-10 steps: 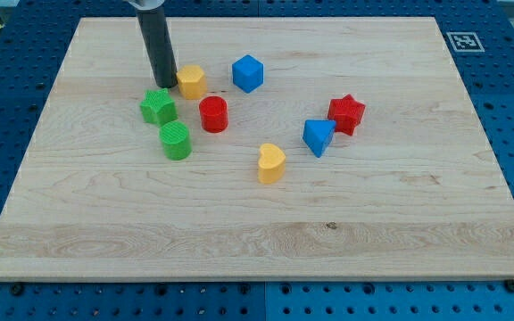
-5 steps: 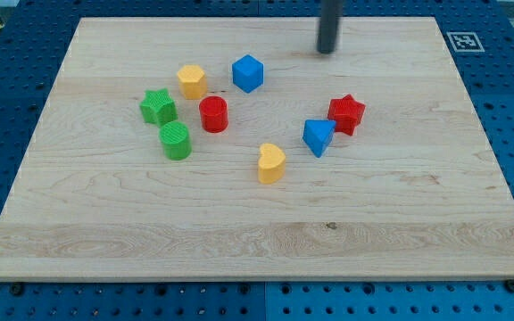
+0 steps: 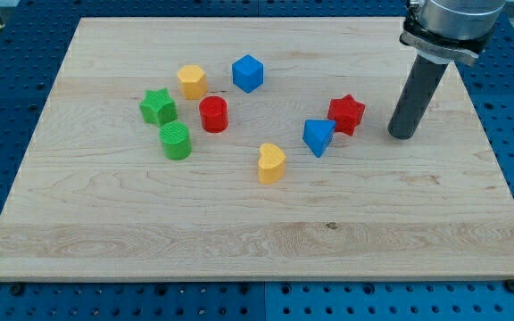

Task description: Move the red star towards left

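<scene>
The red star (image 3: 347,113) lies right of the board's middle, touching a blue triangle block (image 3: 318,136) at its lower left. My tip (image 3: 402,135) rests on the board to the right of the red star, a short gap away and slightly lower in the view. The dark rod rises from it toward the view's top right.
A blue cube (image 3: 248,72), a yellow hexagon (image 3: 192,81), a red cylinder (image 3: 213,114), a green star (image 3: 157,107) and a green cylinder (image 3: 176,141) sit left of middle. A yellow heart (image 3: 271,163) lies near the middle. A marker tag (image 3: 463,41) is at the board's top right corner.
My tip has moved from beside the yellow hexagon at the left, across the top of the board, down to the right of the red star. No block has moved.
</scene>
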### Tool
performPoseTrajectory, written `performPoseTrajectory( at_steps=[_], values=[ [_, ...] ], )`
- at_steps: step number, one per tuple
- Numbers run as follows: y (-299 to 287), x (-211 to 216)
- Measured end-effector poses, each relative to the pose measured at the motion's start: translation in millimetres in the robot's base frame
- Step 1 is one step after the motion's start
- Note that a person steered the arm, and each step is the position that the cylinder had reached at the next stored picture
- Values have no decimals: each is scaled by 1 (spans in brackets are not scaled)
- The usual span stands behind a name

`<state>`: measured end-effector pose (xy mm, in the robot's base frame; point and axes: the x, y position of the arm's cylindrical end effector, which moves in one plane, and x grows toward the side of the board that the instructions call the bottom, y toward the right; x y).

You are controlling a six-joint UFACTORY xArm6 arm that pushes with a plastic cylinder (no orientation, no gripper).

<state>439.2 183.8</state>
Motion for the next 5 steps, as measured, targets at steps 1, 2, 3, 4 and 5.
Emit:
performPoseTrajectory(
  at_steps=[1,2,3,4,5],
  values=[
    [-14,-4],
    [-36,-10],
    [-49,-22],
    [-60,-38],
    [-67,-45]
  ],
)
